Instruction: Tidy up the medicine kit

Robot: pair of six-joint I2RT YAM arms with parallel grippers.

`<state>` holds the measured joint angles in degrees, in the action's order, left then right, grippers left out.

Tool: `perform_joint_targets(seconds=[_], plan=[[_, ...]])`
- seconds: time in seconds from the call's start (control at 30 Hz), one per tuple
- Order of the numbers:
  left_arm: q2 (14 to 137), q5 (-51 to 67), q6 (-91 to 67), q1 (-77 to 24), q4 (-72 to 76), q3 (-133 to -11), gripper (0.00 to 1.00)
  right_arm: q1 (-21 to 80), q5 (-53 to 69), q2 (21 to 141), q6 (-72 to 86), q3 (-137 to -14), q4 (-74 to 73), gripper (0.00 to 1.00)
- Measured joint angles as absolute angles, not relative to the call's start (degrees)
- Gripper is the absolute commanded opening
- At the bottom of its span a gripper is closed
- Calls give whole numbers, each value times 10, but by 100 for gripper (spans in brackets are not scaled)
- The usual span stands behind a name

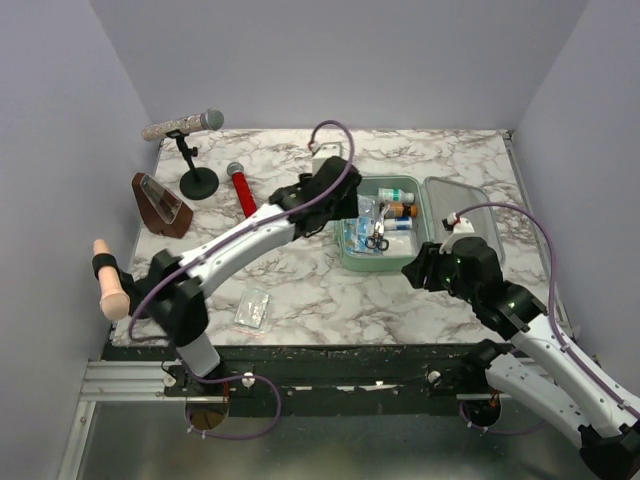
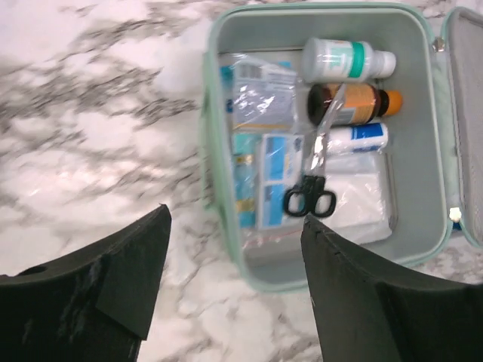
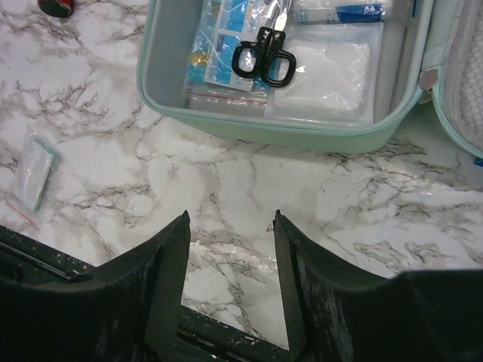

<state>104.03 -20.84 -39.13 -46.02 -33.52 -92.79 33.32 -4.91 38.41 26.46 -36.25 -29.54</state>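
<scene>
At the far left, leaning out over the edge of the marble table (image 1: 330,300) on a black stand, is a peach-coloured handle (image 1: 108,282) with a black band. Just inside it a brown wedge-shaped stand (image 1: 160,205) sits on the table. Behind that is a grey microphone (image 1: 185,125) on a black round-based stand, with a red-handled microphone (image 1: 243,192) lying flat beside the base. A small clear packet (image 1: 253,308) lies alone near the front edge, well apart from everything else. The left gripper (image 2: 234,222) hangs over the left side of the medicine kit (image 2: 413,173), its jaws wide apart with nothing between them. The mint-green kit sits right of the table's centre, open. Its lid (image 2: 468,113) is folded out flat to the right. On the left, the kit holds clear bags of plasters (image 2: 260,98). Black-handled scissors (image 2: 311,197) lie in the middle with their blades pointing to the back. Along the back lie a white bottle with a green band (image 2: 347,59), an amber bottle with an orange cap (image 2: 351,102) and a white tube with a blue label (image 2: 361,138), and a white gauze pad (image 2: 358,192) lies in front of them. The right gripper (image 3: 231,219) hovers over bare marble just in front of the kit, its jaws moderately apart and empty.
</scene>
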Motion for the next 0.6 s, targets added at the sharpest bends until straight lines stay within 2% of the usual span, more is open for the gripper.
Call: perform_joint_targets(seconds=[0.17, 0.3, 0.47, 0.6], plan=[[805, -258, -408, -430, -324, -726, 84, 333, -32, 406, 265, -362, -276, 57], [689, -271, -441, -385, -335, -579, 84, 333, -13, 425, 265, -362, -257, 57], [598, -269, -481, -363, -366, -439, 88, 333, 4, 448, 265, -362, -237, 57], [581, -260, -522, -363, -387, -395, 97, 333, 11, 460, 265, -362, -235, 57]])
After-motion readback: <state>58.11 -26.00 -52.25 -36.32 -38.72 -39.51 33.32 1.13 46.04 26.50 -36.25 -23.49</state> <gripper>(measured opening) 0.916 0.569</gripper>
